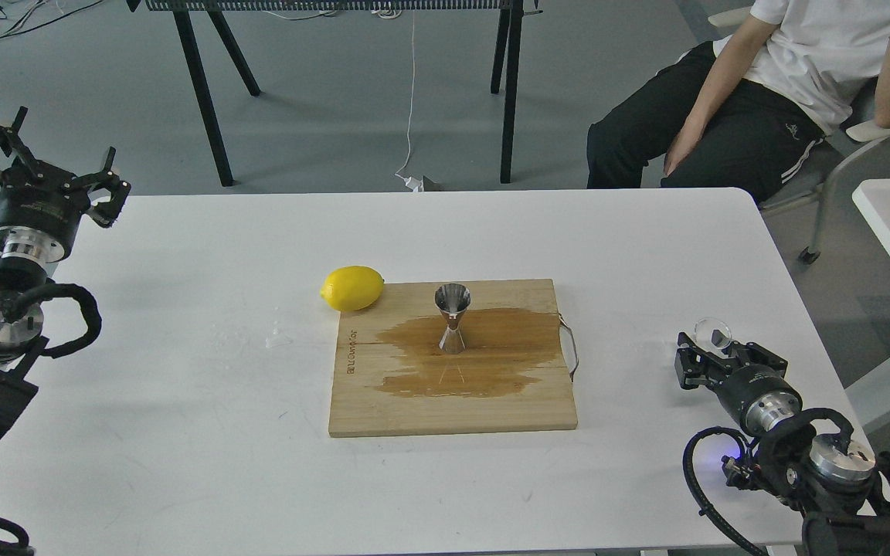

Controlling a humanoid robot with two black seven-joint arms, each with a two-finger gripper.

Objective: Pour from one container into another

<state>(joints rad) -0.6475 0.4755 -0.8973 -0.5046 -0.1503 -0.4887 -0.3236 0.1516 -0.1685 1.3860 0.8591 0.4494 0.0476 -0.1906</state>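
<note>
On the white table's (182, 386) right edge, the tiny clear glass cup (713, 333) sits between the right gripper's (704, 357) fingers, apparently held. Upright on the wet wooden board (383, 409) stands the steel jigger (453, 318); the left gripper (47, 158) hangs spread open, empty.

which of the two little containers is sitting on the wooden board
The steel jigger, upright on the board's wet stain. The clear glass cup is off the board, at the right pincer near the table's right edge.
</note>
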